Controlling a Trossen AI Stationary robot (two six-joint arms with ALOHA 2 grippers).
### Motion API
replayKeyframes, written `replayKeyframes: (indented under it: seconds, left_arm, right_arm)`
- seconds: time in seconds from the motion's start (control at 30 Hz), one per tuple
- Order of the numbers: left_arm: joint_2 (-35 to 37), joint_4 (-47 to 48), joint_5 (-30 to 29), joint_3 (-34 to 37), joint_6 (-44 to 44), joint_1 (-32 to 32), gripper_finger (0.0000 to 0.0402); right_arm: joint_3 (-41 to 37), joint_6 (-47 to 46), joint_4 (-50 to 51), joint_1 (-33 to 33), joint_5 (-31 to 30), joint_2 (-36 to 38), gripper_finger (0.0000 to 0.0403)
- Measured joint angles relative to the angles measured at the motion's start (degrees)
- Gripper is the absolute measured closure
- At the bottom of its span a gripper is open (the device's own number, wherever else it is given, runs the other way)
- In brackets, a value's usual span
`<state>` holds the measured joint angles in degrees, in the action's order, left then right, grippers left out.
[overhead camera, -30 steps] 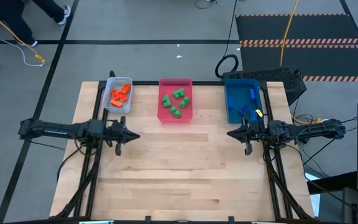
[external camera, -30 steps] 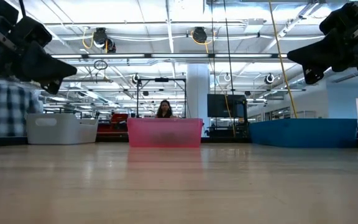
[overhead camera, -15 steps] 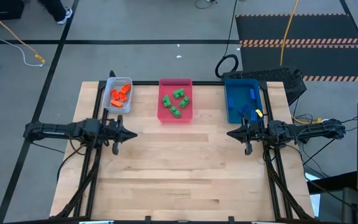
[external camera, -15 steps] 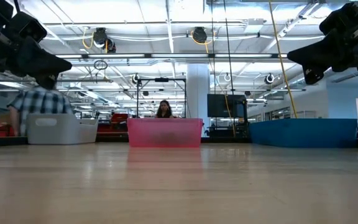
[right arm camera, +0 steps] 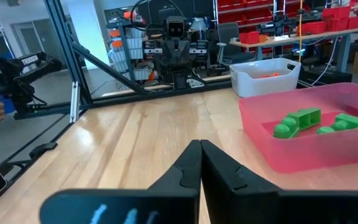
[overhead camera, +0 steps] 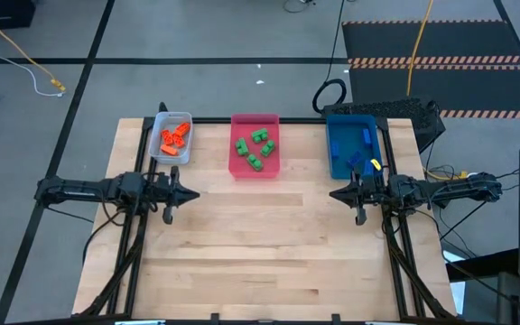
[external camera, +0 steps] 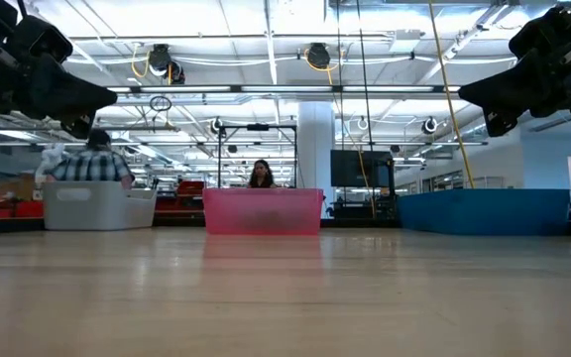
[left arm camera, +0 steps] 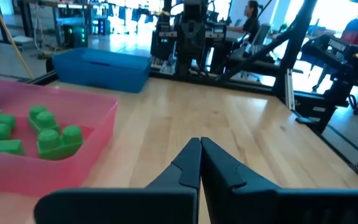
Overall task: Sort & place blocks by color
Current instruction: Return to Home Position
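Note:
Orange blocks (overhead camera: 174, 136) lie in the grey tray (overhead camera: 160, 149) at the table's far left. Green blocks (overhead camera: 255, 148) lie in the pink tray (overhead camera: 239, 167) in the middle and show in both wrist views (left arm camera: 48, 134) (right arm camera: 300, 121). Blue blocks (overhead camera: 366, 137) lie in the blue tray (overhead camera: 337, 144) at the far right. My left gripper (overhead camera: 195, 193) (left arm camera: 200, 144) hangs shut above the table's left side, pointing level toward the right. My right gripper (overhead camera: 334, 193) (right arm camera: 200, 144) hangs shut above the right side, pointing level toward the left. Neither holds anything.
The three trays stand in a row along the table's far edge. The wooden tabletop (overhead camera: 269, 244) between and in front of the arms is bare. A person (external camera: 92, 159) shows in the room beyond the table. Black frame rails (overhead camera: 134, 244) run along both sides.
My left arm has drawn back a little toward the table's left edge between the first frame and the second, its gripper still shut, and then kept still. A person in a checked shirt has walked across the room behind the table.

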<state>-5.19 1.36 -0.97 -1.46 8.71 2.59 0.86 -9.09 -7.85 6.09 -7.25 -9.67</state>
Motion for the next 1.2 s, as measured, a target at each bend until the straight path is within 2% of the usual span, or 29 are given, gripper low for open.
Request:
replayKeyframes:
  seconds: [0.53,0.7,0.87,0.97,1.1,1.2]
  left_arm:
    - [0.0,-1.9,0.6,0.8,-1.7,0.0,0.0399]
    - [0.0,-1.9,0.6,0.8,-3.0,0.0,0.0384]
    - [0.0,-1.9,0.5,0.8,-8.8,0.0,0.0375]
    - [0.0,-1.9,0.5,0.8,-12.0,0.0,0.0379]
    - [0.0,-1.9,0.5,0.8,-12.9,0.0,0.0397]
    - [0.0,-1.9,-0.2,0.8,-12.7,0.0,0.0395]
  right_arm:
    - [0.0,0.9,0.0,0.0,0.0,0.0,0.0403]
    - [0.0,1.2,0.5,0.0,0.0,0.0,0.0403]
    - [0.0,0.9,0.3,0.0,-0.1,0.0,0.0403]
    - [0.0,0.3,-0.1,0.0,-0.1,0.0,0.0403]
    - [0.0,1.3,0.0,0.0,-0.1,0.0,0.0403]
    - [0.0,0.8,0.0,0.0,-0.1,0.0,0.0403]
